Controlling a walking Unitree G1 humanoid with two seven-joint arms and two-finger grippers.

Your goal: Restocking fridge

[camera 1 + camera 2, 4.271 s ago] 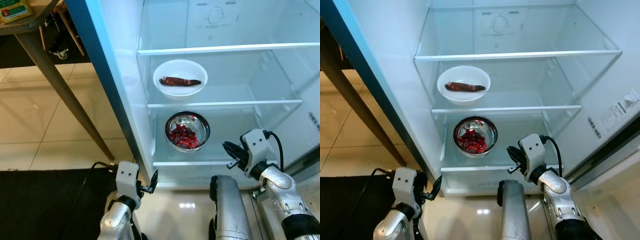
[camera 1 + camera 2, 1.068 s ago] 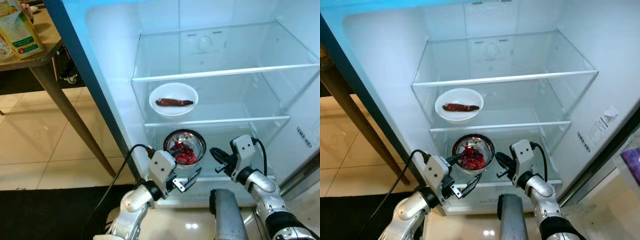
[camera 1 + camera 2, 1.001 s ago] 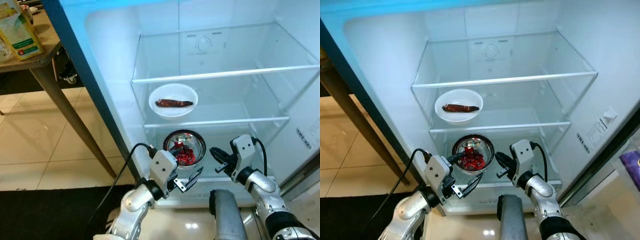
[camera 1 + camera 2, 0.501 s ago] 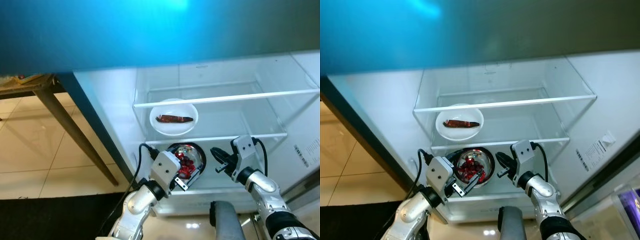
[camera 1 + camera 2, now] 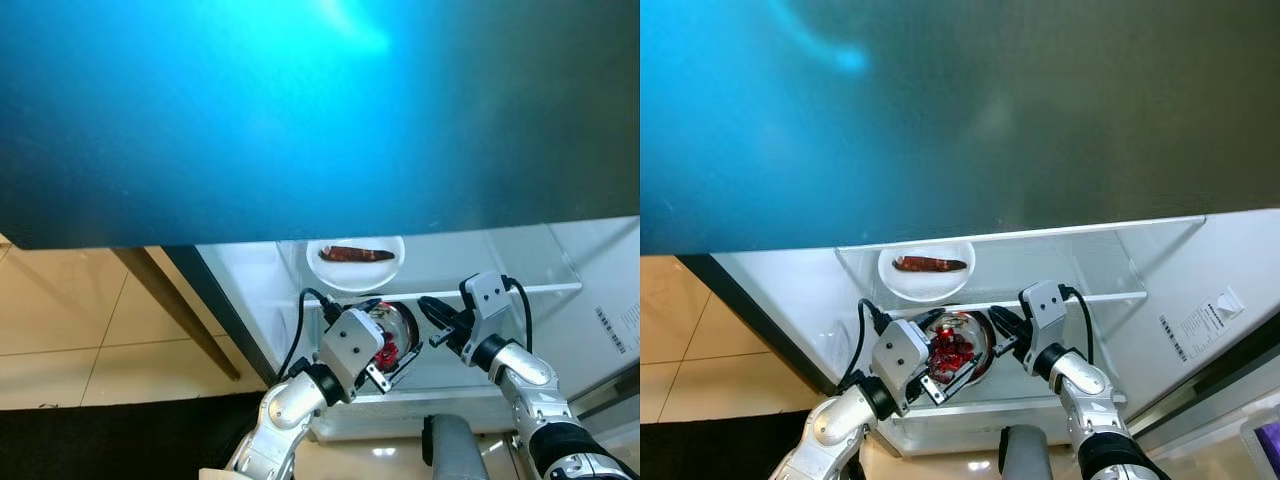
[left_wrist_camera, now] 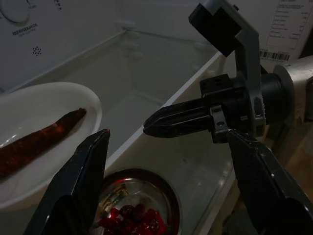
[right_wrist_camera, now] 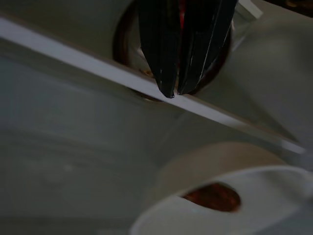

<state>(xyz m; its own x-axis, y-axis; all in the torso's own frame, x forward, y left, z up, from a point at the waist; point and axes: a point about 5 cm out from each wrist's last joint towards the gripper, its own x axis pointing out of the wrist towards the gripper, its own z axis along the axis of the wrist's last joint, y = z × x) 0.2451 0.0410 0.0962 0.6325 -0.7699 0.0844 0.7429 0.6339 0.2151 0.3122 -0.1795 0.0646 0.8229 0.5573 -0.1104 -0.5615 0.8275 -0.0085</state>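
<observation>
A steel bowl (image 5: 393, 328) of red pieces stands on the lower fridge shelf. On the glass shelf above it, a white bowl (image 5: 355, 262) holds a long red-brown piece. My left gripper (image 5: 392, 346) is open right in front of the steel bowl, one finger above its rim and one below. In the left wrist view both fingers (image 6: 83, 191) spread wide over the steel bowl (image 6: 139, 213). My right gripper (image 5: 432, 312) is shut, its tip beside the steel bowl's right rim, just under the glass shelf edge (image 7: 88, 56). Its fingertips (image 7: 168, 83) are pressed together.
A glossy blue-to-dark panel (image 5: 300, 120) close to the camera covers the upper half of both eye views. A wooden table leg (image 5: 180, 310) and tiled floor (image 5: 70, 310) lie left of the fridge, with a black mat (image 5: 100, 440) below. The fridge's right wall carries a label (image 5: 1200, 320).
The camera has shifted, so the blue panel now hides the upper shelves. My left gripper has risen and closed in on the steel bowl. The right gripper has risen too.
</observation>
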